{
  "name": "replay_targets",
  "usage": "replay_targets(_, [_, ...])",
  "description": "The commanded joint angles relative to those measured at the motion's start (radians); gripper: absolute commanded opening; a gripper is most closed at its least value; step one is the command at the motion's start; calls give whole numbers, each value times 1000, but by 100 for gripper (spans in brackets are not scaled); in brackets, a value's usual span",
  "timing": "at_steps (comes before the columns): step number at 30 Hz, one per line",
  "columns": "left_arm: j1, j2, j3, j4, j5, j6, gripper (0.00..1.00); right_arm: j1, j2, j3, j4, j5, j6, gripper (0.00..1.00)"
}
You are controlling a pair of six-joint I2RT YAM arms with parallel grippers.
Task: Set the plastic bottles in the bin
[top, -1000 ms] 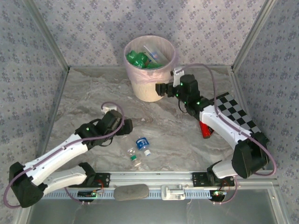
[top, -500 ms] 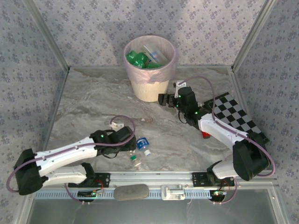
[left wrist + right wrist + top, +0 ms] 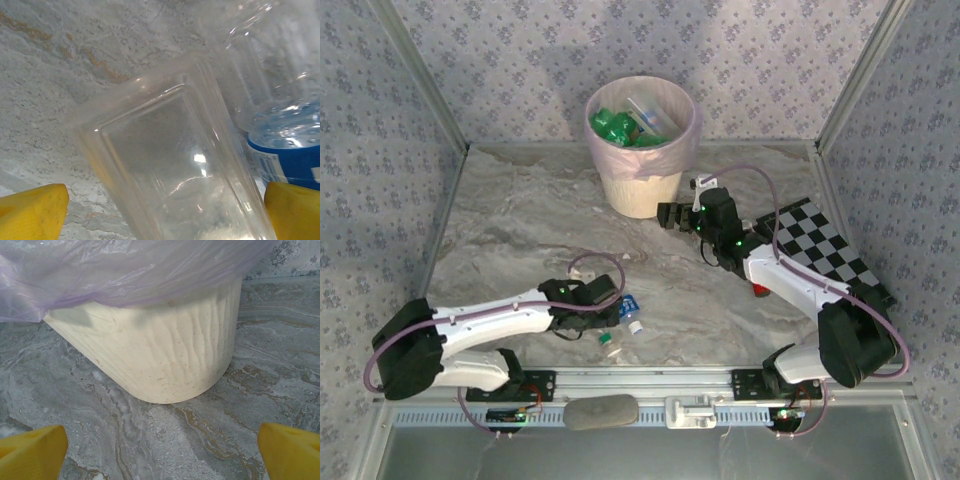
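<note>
Where the left arm lies low along the near side of the table [image 3: 500, 215], the left gripper [image 3: 162, 220] is spread wide, with yellow fingertips [image 3: 31, 210] at either lower corner of the wrist view. Between them, touching neither, sits a clear flat-sided container [image 3: 170, 165], tilted with its far end toward the upper left. Just to its right lies a clear bottle [image 3: 280, 100] with a blue label. Whether it touches the container or only lies very close, I cannot tell. From above, that blue-labelled bottle lies at the gripper's tip, its white cap pointing toward the near rail [image 3: 650, 382]. A small clear item [image 3: 610, 342] with a green spot lies just beside it, nearer the rail.

Farther back on the right, a red bottle [image 3: 759, 289] lies on the table beside a checkerboard [image 3: 825, 245], mostly hidden beneath the right arm. The right gripper [image 3: 160, 450] is held well above the marble, its jaws apart and empty, yellow pads at both lower corners of its wrist view. It faces the foot of the bin [image 3: 165, 355], near it but not touching. The bin stands upright at the far middle of the table, with a pink bag [image 3: 100, 270] folded over its rim. Seen from above, green bottles [image 3: 615, 128] and a clear one [image 3: 650, 110] lie inside it.
</note>
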Motion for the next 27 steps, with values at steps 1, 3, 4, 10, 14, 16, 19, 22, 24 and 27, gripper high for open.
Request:
replay_targets(1, [-4,18,-21,-8,4,-25,100,9,-5,15,-7,10,9,99])
replay_targets(3, [-3,22,-30,-6,4,-27,99,13,2,24,-14,2,7,99])
replay_targets(4, [-2,23,-37,-7,-1,-27,97,15,6,28,-20,1,5,99])
replay_targets(10, [28,19,-70,54,-3,-24,81,22,15,41,-31,10,0,99])
replay_targets(14, [39,20,-77,66,-2,-12,73,25,22,52,-38,9,-6,99])
replay_targets(16, [41,20,-77,71,-3,-11,70,27,26,57,-43,8,-8,99])
replay_targets(19, [44,20,-78,77,-2,-5,64,26,33,61,-45,6,-9,99])
replay_targets(22, [49,17,-77,76,-4,5,59,28,37,67,-48,5,-11,99])
replay_targets(24, [60,14,-77,74,-5,9,53,28,38,70,-47,5,-13,99])
replay_targets(27, [92,-1,-77,66,-17,17,52,28,42,72,-48,5,-16,99])
